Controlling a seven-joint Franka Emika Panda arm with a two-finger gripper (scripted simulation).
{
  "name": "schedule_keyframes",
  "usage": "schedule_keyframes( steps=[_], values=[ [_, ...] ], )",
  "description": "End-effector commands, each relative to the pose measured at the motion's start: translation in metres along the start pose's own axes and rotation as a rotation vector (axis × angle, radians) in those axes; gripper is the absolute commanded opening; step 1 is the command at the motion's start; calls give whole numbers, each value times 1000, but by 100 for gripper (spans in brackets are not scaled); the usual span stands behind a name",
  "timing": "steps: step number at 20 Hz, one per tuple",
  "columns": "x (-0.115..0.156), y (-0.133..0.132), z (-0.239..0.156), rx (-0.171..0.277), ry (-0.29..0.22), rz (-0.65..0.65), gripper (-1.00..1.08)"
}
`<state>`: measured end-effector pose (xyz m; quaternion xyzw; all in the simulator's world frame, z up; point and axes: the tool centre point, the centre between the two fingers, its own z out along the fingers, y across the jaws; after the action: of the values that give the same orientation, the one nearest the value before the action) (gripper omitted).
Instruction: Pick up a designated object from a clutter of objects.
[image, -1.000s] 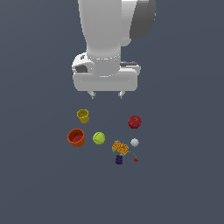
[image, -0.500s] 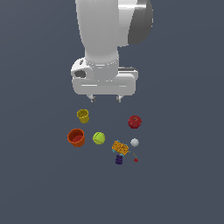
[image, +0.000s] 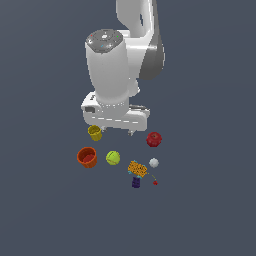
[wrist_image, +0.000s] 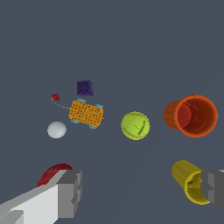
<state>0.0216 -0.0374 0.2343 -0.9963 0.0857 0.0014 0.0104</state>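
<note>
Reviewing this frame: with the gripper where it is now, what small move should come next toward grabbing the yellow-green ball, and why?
Probably shift the gripper forward until it is centred over the yellow-green ball, then descend. In the wrist view the fingers are spread wide and empty, the ball lies ahead of the gap, and the yellow cup sits close by one finger, so lowering here would likely clip the cup.

Tennis ball (wrist_image: 135, 125) between orange patterned box (wrist_image: 86, 113) and orange-red cup (wrist_image: 192, 116) (upright); gripper (wrist_image: 142, 192) fingers spread wide.
</note>
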Motion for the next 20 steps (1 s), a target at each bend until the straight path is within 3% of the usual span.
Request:
schedule_keyframes(
  steps=[1, 11, 20],
  values=[
    [6, 6, 27, -2, 0, 48, 100],
    [15, 27, 116, -14, 5, 208, 100],
    [14, 34, 142, -20, 7, 254, 100]
  ],
)
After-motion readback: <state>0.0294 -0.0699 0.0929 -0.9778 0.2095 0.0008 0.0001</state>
